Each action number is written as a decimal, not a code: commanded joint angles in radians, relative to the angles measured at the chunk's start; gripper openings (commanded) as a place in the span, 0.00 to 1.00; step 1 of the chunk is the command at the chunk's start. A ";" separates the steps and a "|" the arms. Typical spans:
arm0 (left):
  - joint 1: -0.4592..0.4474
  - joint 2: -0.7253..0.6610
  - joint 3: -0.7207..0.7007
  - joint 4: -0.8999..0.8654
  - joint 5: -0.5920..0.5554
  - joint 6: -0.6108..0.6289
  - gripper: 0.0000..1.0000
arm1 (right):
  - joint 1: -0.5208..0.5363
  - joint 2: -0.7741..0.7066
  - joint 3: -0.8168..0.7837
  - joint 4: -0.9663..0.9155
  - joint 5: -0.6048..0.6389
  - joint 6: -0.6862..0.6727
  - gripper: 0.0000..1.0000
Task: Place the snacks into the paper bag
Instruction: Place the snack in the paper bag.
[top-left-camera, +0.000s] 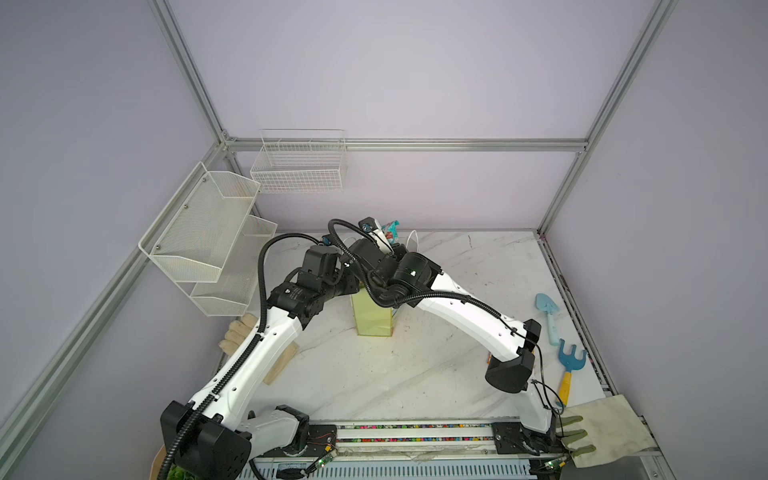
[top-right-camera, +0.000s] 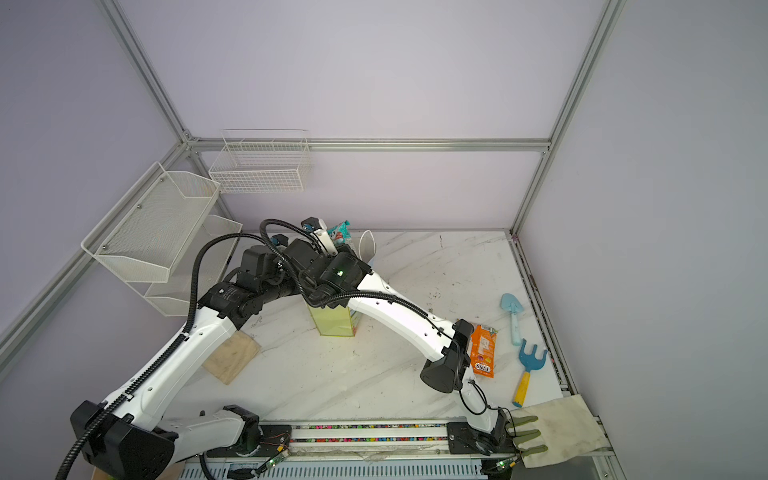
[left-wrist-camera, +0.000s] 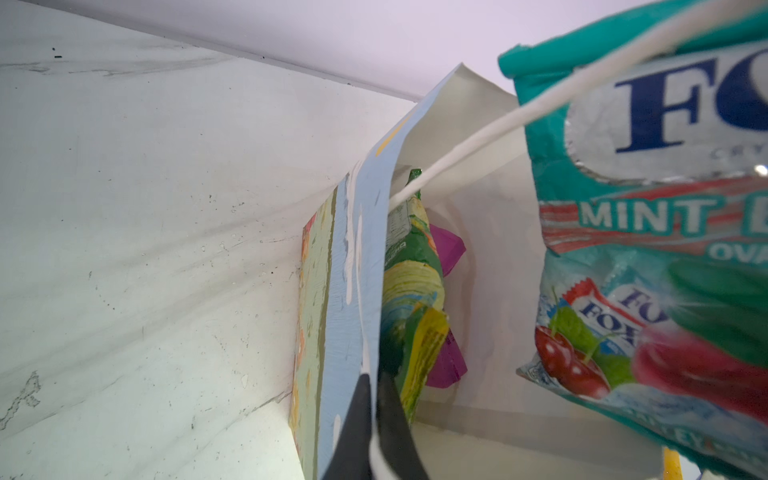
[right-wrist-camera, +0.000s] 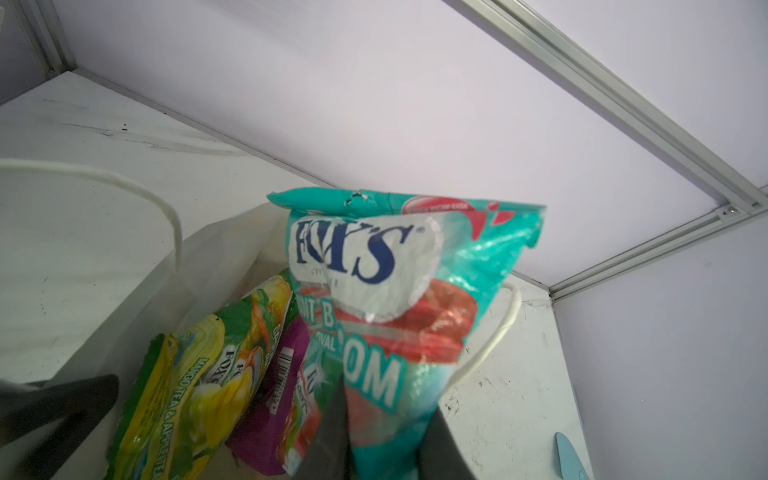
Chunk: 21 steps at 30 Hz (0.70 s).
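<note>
Left jaws pinch shut on the rim of the paper bag, while right jaws, gripping the teal FOX'S packet just above the bag, should lower it straight in, clear of the cord handle.

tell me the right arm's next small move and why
Probably lower the glossy teal FOX'S candy packet straight down into the tall paper gift bag before letting go. The right end effector grips it above the open mouth, the left end effector pinches the bag's blue front wall open, and a flat green packet and a flat purple packet sit inside.
</note>
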 joint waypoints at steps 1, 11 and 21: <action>0.008 -0.053 -0.014 0.072 -0.024 0.003 0.00 | 0.008 0.011 0.026 -0.030 0.040 -0.035 0.00; 0.008 -0.054 -0.015 0.072 -0.024 0.005 0.00 | 0.009 0.011 0.020 -0.034 0.017 -0.009 0.04; 0.008 -0.057 -0.018 0.072 -0.027 0.006 0.00 | 0.008 -0.017 -0.014 0.002 -0.035 0.001 0.11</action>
